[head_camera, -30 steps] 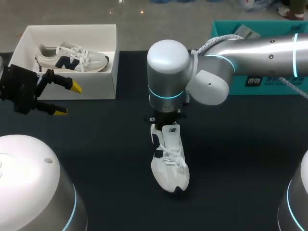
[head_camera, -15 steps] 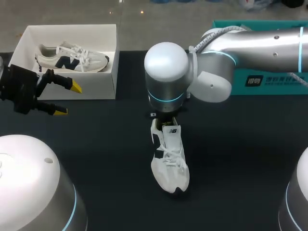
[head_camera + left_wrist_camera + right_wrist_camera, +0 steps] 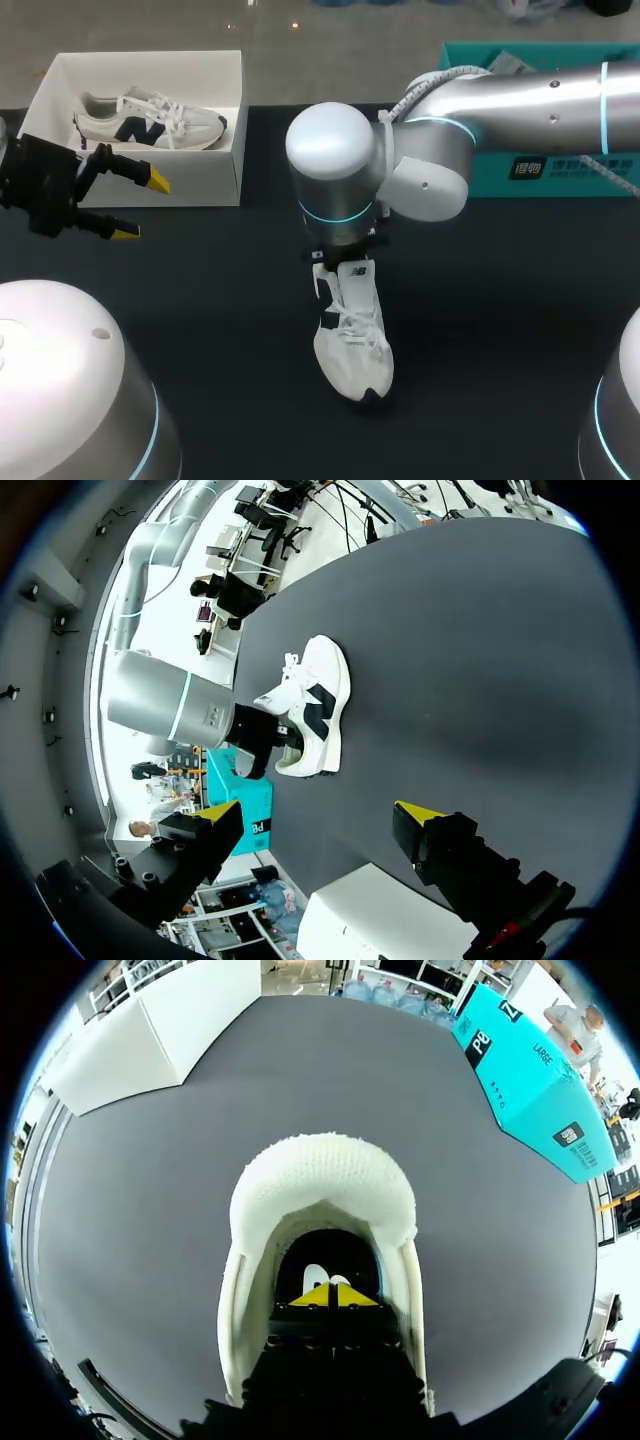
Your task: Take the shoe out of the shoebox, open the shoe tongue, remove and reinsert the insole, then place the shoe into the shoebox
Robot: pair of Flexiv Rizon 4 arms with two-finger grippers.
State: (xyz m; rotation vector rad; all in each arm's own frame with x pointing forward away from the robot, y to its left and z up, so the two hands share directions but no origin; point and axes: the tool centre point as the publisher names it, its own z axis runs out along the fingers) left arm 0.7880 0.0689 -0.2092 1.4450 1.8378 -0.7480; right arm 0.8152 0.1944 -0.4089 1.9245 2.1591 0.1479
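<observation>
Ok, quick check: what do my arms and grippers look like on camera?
The right arm is a brushed silver tube with rounded joint caps, glowing cyan rings and a pale braided cable near its elbow. The left arm shows a pale dome with a cyan ring. The left gripper and the right gripper are blocky black bodies with wedge-shaped yellow fingertips.

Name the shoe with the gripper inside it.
The shoe on the table: the right gripper is in its opening. The other shoe lies in the box.
</observation>
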